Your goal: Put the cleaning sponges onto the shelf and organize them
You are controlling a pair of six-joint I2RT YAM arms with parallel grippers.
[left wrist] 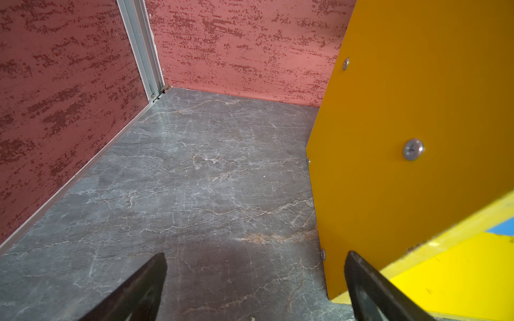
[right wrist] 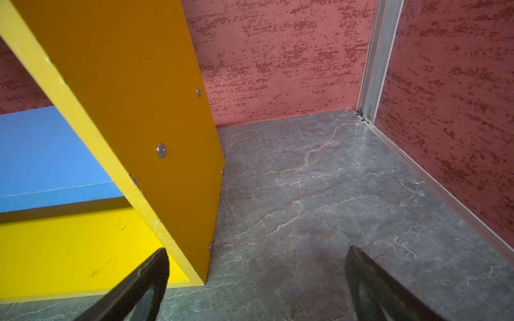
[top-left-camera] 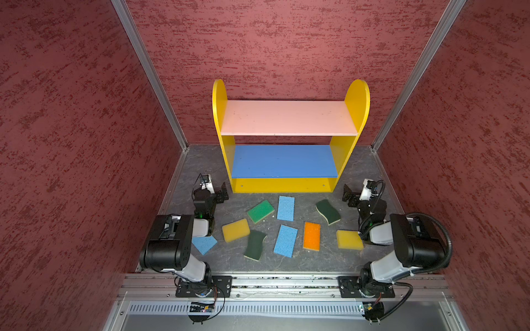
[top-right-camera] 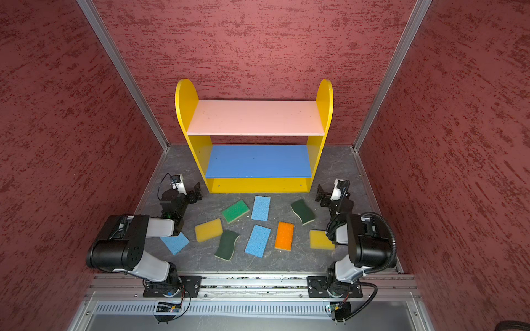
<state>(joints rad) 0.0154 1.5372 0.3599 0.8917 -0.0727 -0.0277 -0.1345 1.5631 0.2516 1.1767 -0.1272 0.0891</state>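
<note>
The shelf (top-left-camera: 357,106) stands at the back with its pink and blue boards bare. Several cleaning sponges lie flat on the floor in front of it: bright green (top-left-camera: 260,211), blue (top-left-camera: 286,208), blue (top-left-camera: 285,240), orange (top-left-camera: 311,236), yellow (top-left-camera: 235,230), yellow (top-left-camera: 349,239), and two dark-green wavy ones (top-left-camera: 328,211) (top-left-camera: 255,245). A third blue one (top-left-camera: 204,244) is partly under the left arm. My left gripper (top-left-camera: 223,195) (left wrist: 256,254) hangs open by the shelf's left foot. My right gripper (top-left-camera: 348,196) (right wrist: 257,250) is open by the right foot. Both hold nothing.
Red textured walls (top-left-camera: 71,143) close in the left, right and back sides, with aluminium posts (top-left-camera: 149,74) in the corners. A metal rail (top-left-camera: 286,282) carrying both arm bases runs along the front edge. The floor (top-left-camera: 286,260) is grey marbled.
</note>
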